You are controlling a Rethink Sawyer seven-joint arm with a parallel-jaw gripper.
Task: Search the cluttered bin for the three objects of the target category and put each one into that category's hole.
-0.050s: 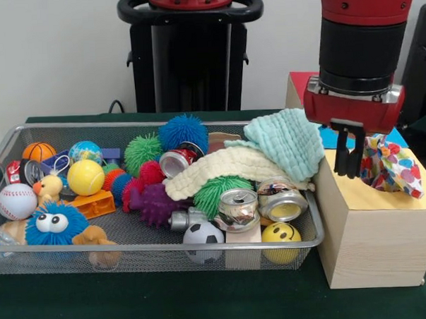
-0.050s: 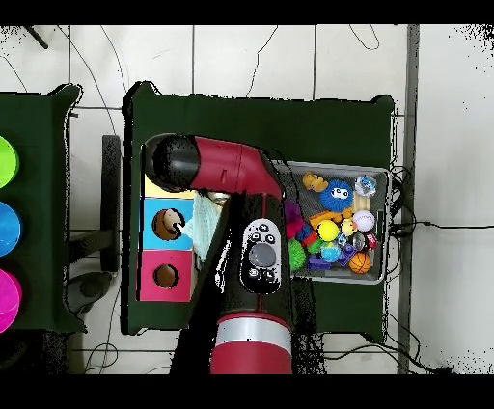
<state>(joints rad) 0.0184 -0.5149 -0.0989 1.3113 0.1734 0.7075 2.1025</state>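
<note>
Step in hand: depositing. The gripper point(image 1: 351, 152), fingers narrow and holding nothing, hangs over the box point(image 1: 375, 226); the dotted cloth point(image 1: 392, 167) lies at its 3 o'clock. Next: push the cloth into the hole.

The red and black arm point(image 1: 361, 33) reaches straight down at the right, its gripper point(image 1: 351, 169) pointing downward with dark fingers point(image 1: 340, 152) close together.
</note>
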